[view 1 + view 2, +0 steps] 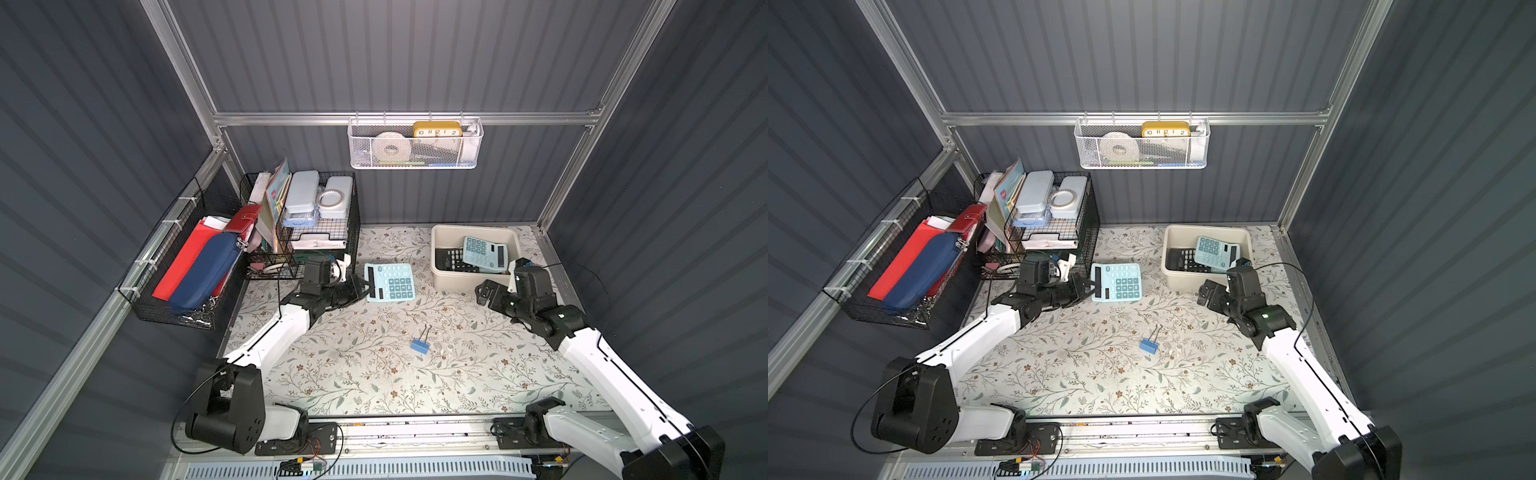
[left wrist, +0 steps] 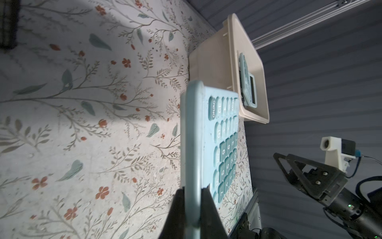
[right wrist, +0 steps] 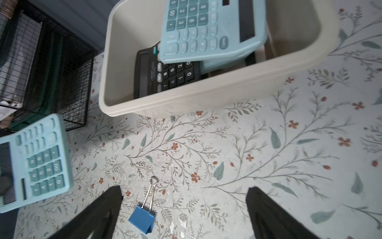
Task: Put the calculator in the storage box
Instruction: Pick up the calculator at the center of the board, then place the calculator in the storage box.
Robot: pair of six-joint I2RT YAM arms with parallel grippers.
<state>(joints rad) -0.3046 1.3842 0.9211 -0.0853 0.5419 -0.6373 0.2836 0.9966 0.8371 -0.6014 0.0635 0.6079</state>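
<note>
**Calculator (image 1: 390, 282) gripped by one edge, short of the storage box (image 1: 455, 281)**

At the left of both top views stand black wire baskets (image 1: 352, 232) of stationery, which play no part in the task. Just right of them, the left gripper (image 1: 362, 287) has its fingers (image 2: 210, 213) pinched narrow on the display-side edge of the light-blue calculator. The left wrist view shows the thin body clamped between them. An edge grip suits a flat slab that offers no other purchase. It appears to hold the calculator, keys up, clear of the floral table (image 1: 374, 374) at centre frame, apart from the box. Below and to the right lies a blue binder clip (image 1: 420, 345), touched by neither arm. Further right, at the upper right of the table, the cream box already contains a black calculator (image 1: 449, 259). A second blue calculator (image 1: 484, 252) leans on it, so a third must land on or beside them. The right gripper (image 1: 483, 293) hovers just before the box's near wall, fingers spread wide and empty, probably kept out of the carry path.
</note>
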